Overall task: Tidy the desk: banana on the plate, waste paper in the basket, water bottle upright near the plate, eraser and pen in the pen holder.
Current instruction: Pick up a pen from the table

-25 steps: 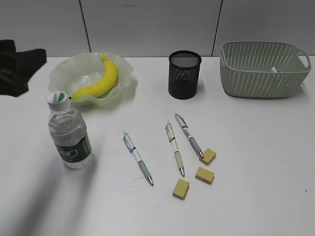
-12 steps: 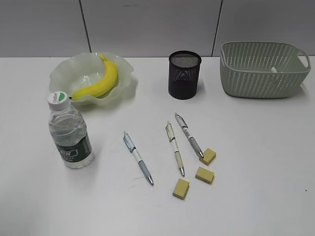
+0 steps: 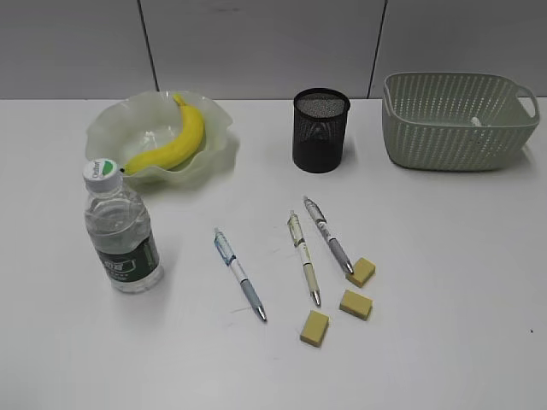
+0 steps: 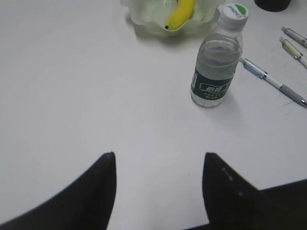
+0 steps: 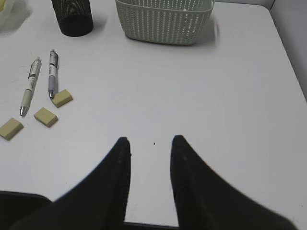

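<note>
The banana (image 3: pixel 175 137) lies in the ruffled pale green plate (image 3: pixel 107 128) at the back left. The water bottle (image 3: pixel 120 235) stands upright in front of the plate; it also shows in the left wrist view (image 4: pixel 215 62). Three pens (image 3: pixel 239 275) (image 3: pixel 303 259) (image 3: pixel 327 235) and three yellow erasers (image 3: pixel 314 328) (image 3: pixel 355 304) (image 3: pixel 361 272) lie on the desk (image 3: pixel 444 282). The black mesh pen holder (image 3: pixel 320 130) stands at the back centre. A bit of white paper (image 3: pixel 476 121) shows inside the basket (image 3: pixel 457 124). My left gripper (image 4: pixel 158 160) and my right gripper (image 5: pixel 151 143) are open and empty above bare desk.
A grey panelled wall runs behind the desk. The desk's right edge shows in the right wrist view (image 5: pixel 288 48). Neither arm shows in the exterior view.
The left arm, seen a second ago at the left edge of the exterior view beside the plate, has drawn out of that view. The objects have not moved.
</note>
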Motion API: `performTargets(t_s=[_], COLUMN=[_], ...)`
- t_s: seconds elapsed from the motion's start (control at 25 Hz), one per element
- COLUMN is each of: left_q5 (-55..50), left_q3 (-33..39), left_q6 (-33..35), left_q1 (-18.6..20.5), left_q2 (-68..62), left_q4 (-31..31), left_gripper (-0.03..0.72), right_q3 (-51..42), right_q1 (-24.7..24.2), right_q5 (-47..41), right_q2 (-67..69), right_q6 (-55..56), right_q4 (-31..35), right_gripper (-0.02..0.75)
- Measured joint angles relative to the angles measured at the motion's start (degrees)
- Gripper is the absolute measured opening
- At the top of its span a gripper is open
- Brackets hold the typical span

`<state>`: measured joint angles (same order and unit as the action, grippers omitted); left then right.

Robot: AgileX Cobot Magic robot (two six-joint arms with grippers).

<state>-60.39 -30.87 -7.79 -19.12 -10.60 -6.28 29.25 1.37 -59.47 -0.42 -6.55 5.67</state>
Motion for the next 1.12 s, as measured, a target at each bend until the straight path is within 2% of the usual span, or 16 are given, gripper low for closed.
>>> performTargets(t_s=[0.2, 0.32, 0.56, 0.76, 0.92, 1.0, 1.12], left_q5=[0.0, 0.0, 0.0, 0.0, 0.0, 0.0, 0.0], left_q3=[0.0, 0.0, 0.0, 0.0, 0.0, 0.0, 0.0], left_q6=[0.0, 0.0, 0.0, 0.0, 0.0, 0.0, 0.0], left_q1=[0.0, 0.1, 3.7, 7.3, 7.8, 7.8, 7.8], left_q2=[1.0, 1.0, 3.3, 8.7, 10.9, 10.9, 10.9], left_q4=[0.1, 0.2, 0.7, 0.8, 0.8, 0.9, 0.9], left_gripper=[0.404, 0.395, 0.393, 0.374, 0.365, 0.362, 0.361], right_q3=[0.0, 0.0, 0.5, 1.1, 2.6, 4.2, 7.9], right_q1=[0.0, 0.0, 0.0, 0.3, 0.3, 0.4, 3.9], right_q5=[0.0, 0.0, 1.2, 8.4, 15.9, 18.6, 22.6], right_q2=[0.0, 0.0, 6.8, 23.4, 40.6, 50.4, 63.3], right_q6=[0.0, 0.0, -3.6, -10.8, -15.1, -18.9, -22.6], right_q4=[0.1, 2.5, 7.4, 13.4, 15.7, 20.1, 23.9], right_gripper=[0.246, 0.245, 0.244, 0.244, 0.244, 0.244, 0.244])
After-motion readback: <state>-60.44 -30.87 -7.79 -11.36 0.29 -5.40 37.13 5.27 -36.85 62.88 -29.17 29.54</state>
